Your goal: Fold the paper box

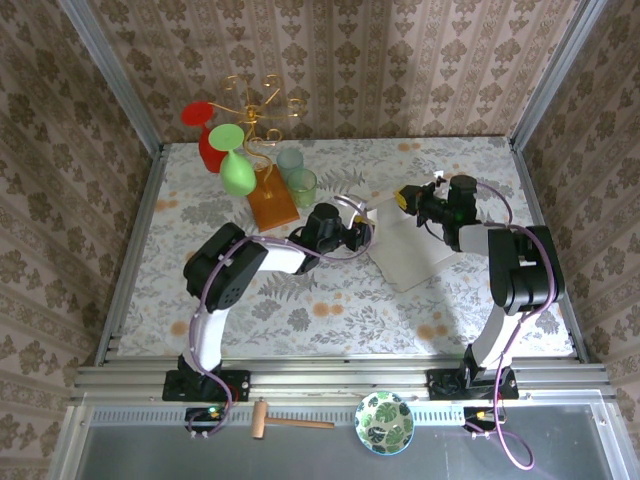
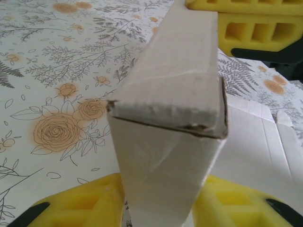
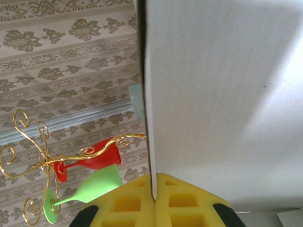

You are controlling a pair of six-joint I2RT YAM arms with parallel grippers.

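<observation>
No lettering, label, brand or number can be read on the paper box [image 2: 170,94], the flowered tablecloth [image 2: 61,71] or the patterned wallpaper [image 3: 71,56].

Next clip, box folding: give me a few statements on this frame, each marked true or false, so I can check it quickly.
1. The left claw and the right claw are both closed on the paper box. True.
2. The paper box lies wholly flat on the table. False: one folded wall stands up between the left claw's fingers.
3. A red glass and a green glass hang on the gold wire rack. True.
4. The leaf-patterned bowl sits beside the box on the floral cloth. False: it sits on the grey near ledge, next to the wooden mallet.
</observation>
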